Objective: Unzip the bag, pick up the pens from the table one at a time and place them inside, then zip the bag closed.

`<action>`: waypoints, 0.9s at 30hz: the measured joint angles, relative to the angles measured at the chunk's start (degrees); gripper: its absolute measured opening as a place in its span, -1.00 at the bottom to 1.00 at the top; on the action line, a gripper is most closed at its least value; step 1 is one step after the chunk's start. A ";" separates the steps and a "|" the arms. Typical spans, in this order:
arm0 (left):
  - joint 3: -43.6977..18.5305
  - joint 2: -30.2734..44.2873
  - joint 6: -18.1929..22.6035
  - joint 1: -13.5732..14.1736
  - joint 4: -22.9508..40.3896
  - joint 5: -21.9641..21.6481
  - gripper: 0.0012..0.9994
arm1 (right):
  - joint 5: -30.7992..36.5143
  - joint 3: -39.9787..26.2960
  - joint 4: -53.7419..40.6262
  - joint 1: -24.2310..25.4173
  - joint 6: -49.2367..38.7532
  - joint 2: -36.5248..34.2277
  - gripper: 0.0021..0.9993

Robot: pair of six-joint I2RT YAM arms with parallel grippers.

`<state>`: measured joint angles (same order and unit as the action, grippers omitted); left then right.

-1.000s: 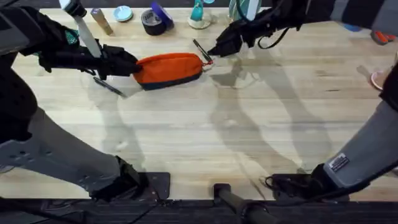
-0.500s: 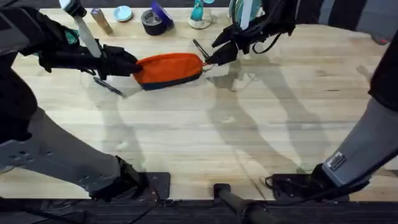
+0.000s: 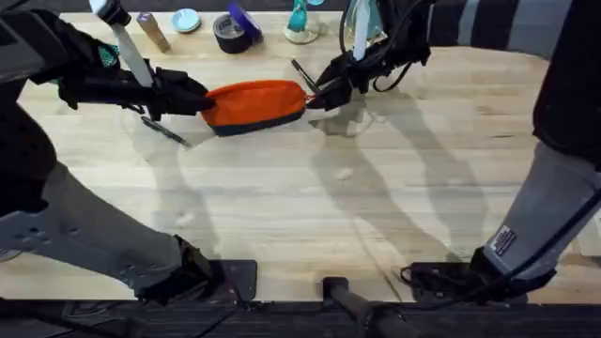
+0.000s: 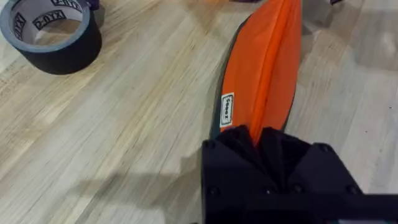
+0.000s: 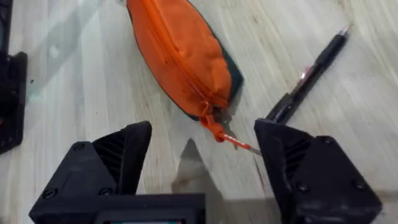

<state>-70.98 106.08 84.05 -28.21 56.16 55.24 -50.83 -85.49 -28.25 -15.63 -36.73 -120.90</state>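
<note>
From above, the orange bag (image 3: 255, 103) lies toward the far side of the surface (image 3: 310, 207), still zipped. The left end effector (image 3: 192, 97) is clamped on its left end just as it was a second ago, while the right end effector (image 3: 319, 96) has come down and toward the front until it sits just beside the bag's right tip, where the zipper pull is. To me that reads as the opening step: one arm anchors the bag while the other lines up to catch the pull. One pen (image 3: 302, 73) lies just behind that right tip, and a second pen (image 3: 166, 131) lies near the bag's left end, in front of the left arm; neither has been picked up. In the left wrist view the black fingers pinch the near end of the bag (image 4: 264, 74), and a small white tag (image 4: 227, 111) carries writing too small for me to read; the black tape roll (image 4: 53, 34) nearby has lettering on it. In the right wrist view the jaws stand wide and empty, with the zipper pull (image 5: 225, 135) between them and not yet gripped, and the pen (image 5: 311, 68) beside the bag (image 5: 180, 56).
</note>
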 joint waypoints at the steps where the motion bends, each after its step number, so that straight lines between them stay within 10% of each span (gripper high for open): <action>1: 0.00 0.00 0.00 0.00 0.00 0.00 -0.92 | 0.00 0.00 0.00 -0.16 -0.18 0.00 0.99; 27: 0.00 0.00 0.00 0.00 0.00 0.00 -0.92 | 0.00 0.00 -0.04 -0.66 -0.67 -2.21 0.81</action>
<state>-70.98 106.08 84.05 -28.21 56.16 55.24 -50.83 -85.49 -28.29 -16.29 -37.39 -123.11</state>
